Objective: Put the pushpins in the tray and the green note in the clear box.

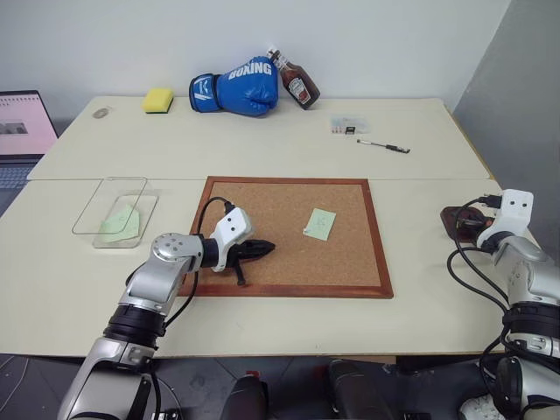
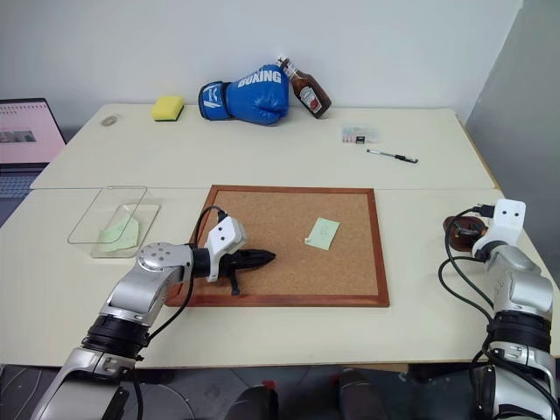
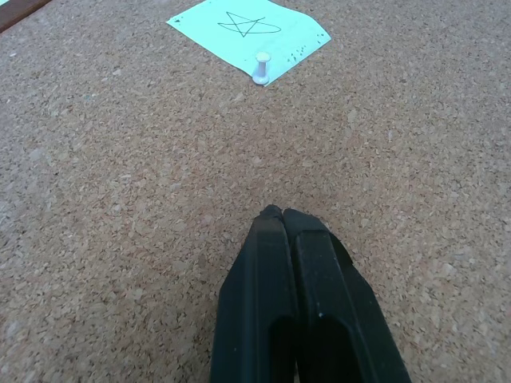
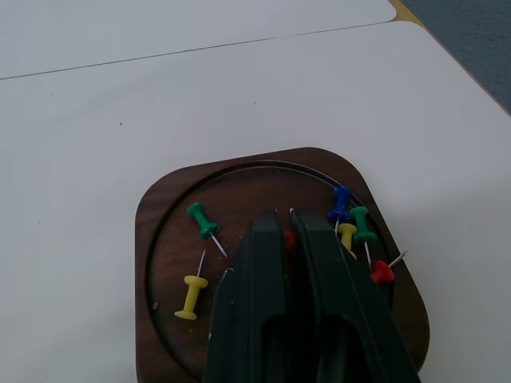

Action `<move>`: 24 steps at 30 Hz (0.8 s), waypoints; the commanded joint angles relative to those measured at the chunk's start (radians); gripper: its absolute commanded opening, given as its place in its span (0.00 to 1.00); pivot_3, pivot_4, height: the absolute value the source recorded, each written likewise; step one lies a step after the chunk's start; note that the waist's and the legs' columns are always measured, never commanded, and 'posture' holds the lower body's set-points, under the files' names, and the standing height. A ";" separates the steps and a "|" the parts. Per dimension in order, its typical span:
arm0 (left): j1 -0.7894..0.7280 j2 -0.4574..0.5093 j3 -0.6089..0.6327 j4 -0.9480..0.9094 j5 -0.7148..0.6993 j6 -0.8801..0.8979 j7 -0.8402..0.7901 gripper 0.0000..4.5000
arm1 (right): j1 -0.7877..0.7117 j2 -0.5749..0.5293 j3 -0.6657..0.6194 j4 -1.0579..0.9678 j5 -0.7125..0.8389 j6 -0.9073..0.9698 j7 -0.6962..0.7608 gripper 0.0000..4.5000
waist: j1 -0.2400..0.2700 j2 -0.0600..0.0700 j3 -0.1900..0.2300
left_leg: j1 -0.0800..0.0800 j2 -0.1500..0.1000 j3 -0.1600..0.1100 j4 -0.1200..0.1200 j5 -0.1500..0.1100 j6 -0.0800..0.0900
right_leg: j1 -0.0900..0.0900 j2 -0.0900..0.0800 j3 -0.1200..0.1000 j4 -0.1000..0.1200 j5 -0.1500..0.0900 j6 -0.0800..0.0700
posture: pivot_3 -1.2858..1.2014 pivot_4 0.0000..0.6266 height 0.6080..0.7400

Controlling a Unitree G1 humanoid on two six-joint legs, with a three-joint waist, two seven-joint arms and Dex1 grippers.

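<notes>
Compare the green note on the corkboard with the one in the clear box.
The green note on the corkboard is pinned by a white pushpin and bears a drawn star; the note in the clear box lies loose, with no pin or drawing that can be made out. Both are pale green paper slips.

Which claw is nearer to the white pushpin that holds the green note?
The left claw, on the corkboard facing the pushpin. The right claw is over the tray.

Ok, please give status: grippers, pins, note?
Left gripper shut over corkboard. Right gripper shut on red pushpin above tray. Green note pinned.
</notes>
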 commanded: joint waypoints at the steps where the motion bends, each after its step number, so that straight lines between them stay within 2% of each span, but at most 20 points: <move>1: 0.016 0.009 -0.027 0.003 0.014 0.010 -0.017 0.00 | -0.012 -0.003 -0.005 -0.001 0.007 -0.008 -0.001 0.01 | 0.000 0.000 0.000 | 0.000 0.000 0.000 0.000 0.000 0.000 | 0.000 0.000 0.000 0.000 0.000 0.000 | 0.52 0.24 1.00; 2: 0.015 0.009 -0.026 0.004 0.015 0.010 -0.017 0.00 | -0.012 -0.003 -0.003 -0.003 0.007 -0.012 0.002 0.01 | 0.000 0.000 0.000 | 0.000 0.000 0.000 0.000 0.000 0.000 | 0.000 0.000 0.000 0.000 0.000 0.000 | 0.52 0.24 1.00; 3: 0.013 0.008 -0.026 0.006 0.016 0.009 -0.016 0.00 | -0.011 -0.005 0.002 -0.006 0.004 -0.018 0.006 0.13 | 0.000 0.000 0.000 | 0.000 0.000 0.000 0.000 0.000 0.000 | 0.000 0.000 0.000 0.000 0.000 0.000 | 0.52 0.24 1.00; 5: 0.011 0.008 -0.026 0.011 0.018 0.004 -0.014 0.00 | -0.009 -0.012 0.014 -0.019 -0.007 -0.032 0.009 0.19 | 0.000 0.000 0.000 | 0.000 0.000 0.000 0.000 0.000 0.000 | 0.000 0.000 0.000 0.000 0.000 0.000 | 0.52 0.24 1.00; 7: 0.010 0.007 -0.026 0.013 0.019 0.002 -0.011 0.00 | -0.009 -0.016 0.021 -0.039 -0.009 -0.039 0.013 0.30 | 0.000 0.000 0.000 | 0.000 0.000 0.000 0.000 0.000 0.000 | 0.000 0.000 0.000 0.000 0.000 0.000 | 0.52 0.24 1.00; 14: 0.008 0.007 -0.026 0.018 0.021 -0.003 -0.010 0.00 | -0.002 -0.020 0.044 -0.159 0.000 -0.084 0.045 0.60 | 0.000 0.000 0.000 | 0.000 0.000 0.000 0.000 0.000 0.000 | 0.000 0.000 0.000 0.000 0.000 0.000 | 0.52 0.24 1.00; 20: 0.001 0.001 -0.028 0.027 0.022 -0.008 -0.009 0.00 | -0.018 -0.031 0.053 -0.236 0.005 -0.091 0.070 0.60 | 0.000 0.000 0.000 | 0.000 0.000 0.000 0.000 0.000 0.000 | 0.000 0.000 0.000 0.000 0.000 0.000 | 0.52 0.24 1.00; 24: -0.006 -0.002 -0.030 0.037 0.022 -0.013 -0.010 0.00 | -0.033 -0.028 0.097 -0.297 0.039 -0.075 0.149 0.60 | 0.000 0.000 0.000 | 0.000 0.000 0.000 0.000 0.000 0.000 | 0.000 0.000 0.000 0.000 0.000 0.000 | 0.52 0.24 1.00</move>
